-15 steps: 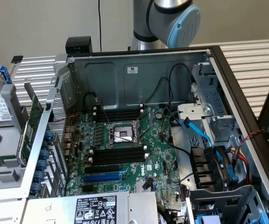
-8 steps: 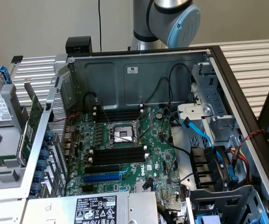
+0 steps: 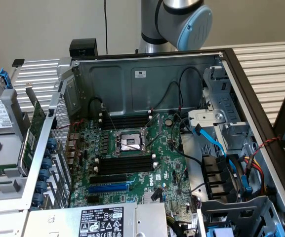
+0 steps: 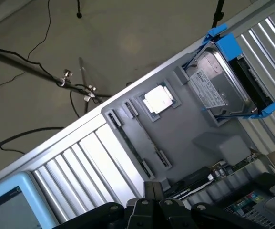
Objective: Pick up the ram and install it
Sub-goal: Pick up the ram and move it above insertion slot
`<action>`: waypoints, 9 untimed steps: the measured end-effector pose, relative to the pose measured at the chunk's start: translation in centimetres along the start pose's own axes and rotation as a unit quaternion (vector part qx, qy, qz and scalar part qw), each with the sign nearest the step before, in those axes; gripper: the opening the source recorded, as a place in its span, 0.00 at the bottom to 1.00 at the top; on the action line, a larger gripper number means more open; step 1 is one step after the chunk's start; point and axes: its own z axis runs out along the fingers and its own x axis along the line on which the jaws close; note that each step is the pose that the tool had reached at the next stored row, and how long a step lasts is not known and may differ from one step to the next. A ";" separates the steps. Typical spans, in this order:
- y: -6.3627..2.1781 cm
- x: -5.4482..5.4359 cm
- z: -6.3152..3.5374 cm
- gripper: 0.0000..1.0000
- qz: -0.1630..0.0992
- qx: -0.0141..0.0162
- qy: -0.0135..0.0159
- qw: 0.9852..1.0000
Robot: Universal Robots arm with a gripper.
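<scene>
Green, thin ram, apparently edge-on in tray

Green motherboard, blue drive caddy, silver-grey ribbed table.

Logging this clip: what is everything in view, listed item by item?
computer case: one, grey, open, on the table
slatted table: one, pale metal, under everything
motherboard: one, green, flat inside the case
processor socket: one, silver, mid-board
memory slots: two banks, black, on either side of the socket
blue cable: one, blue, inside the case at the exterior view's right
tray: one, grey, outside the case at the exterior view's left
hard drive: one, silver in a blue caddy, on the tray
processor chip: one, silver, in a tray recess beside the drive
expansion card: one, green, upright between tray and case
robot arm: one, silver and pale blue, behind the case
gripper: one, black, shut, over the tray
</scene>
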 end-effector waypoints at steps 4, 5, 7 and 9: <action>0.00 0.0 0.00 0.11 -0.019 0.015 0.004 1.000; 0.00 0.0 0.00 0.11 -0.024 0.019 0.002 1.000; -0.01 0.0 0.00 0.11 -0.038 0.027 -0.003 0.999; -0.02 0.0 -0.01 0.11 -0.056 0.029 -0.004 0.998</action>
